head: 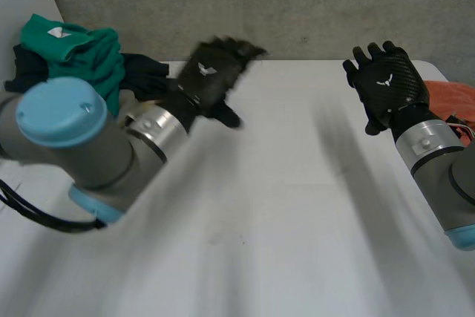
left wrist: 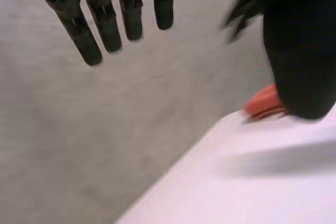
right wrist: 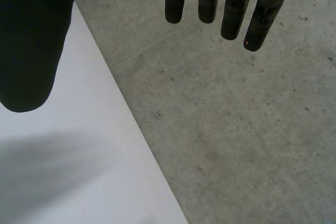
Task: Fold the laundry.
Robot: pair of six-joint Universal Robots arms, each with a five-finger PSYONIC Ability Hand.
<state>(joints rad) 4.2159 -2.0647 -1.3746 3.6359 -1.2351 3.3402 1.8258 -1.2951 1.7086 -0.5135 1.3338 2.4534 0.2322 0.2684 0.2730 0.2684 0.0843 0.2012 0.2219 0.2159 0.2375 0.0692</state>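
Laundry lies in two places in the head view. A heap sits at the far left corner of the white table (head: 282,206): one green garment (head: 74,53), soft and rumpled with a small white label, on top of dark cloth (head: 145,68) that spills out on both sides of it. I cannot tell if the dark cloth is one piece or more. One orange garment (head: 449,98) is bunched at the far right edge, just beside my right arm. My left hand (head: 211,76) is raised above the table near the dark cloth, apart from it and holding nothing. My right hand (head: 387,87) is also raised and bare, back toward the camera, near the orange garment. Behind the table stands a rough grey wall (head: 297,5).

In the left wrist view my fingers (left wrist: 107,24) hang straight and relaxed, with nothing between them and the thumb. Past the thumb a fold of the orange garment (left wrist: 262,100) shows at the edge of the smooth table (left wrist: 252,182).

In the right wrist view my fingers (right wrist: 207,3) are likewise straight and loose, the thumb (right wrist: 29,51) well apart from them, grasping nothing, over the table's edge and the speckled wall.
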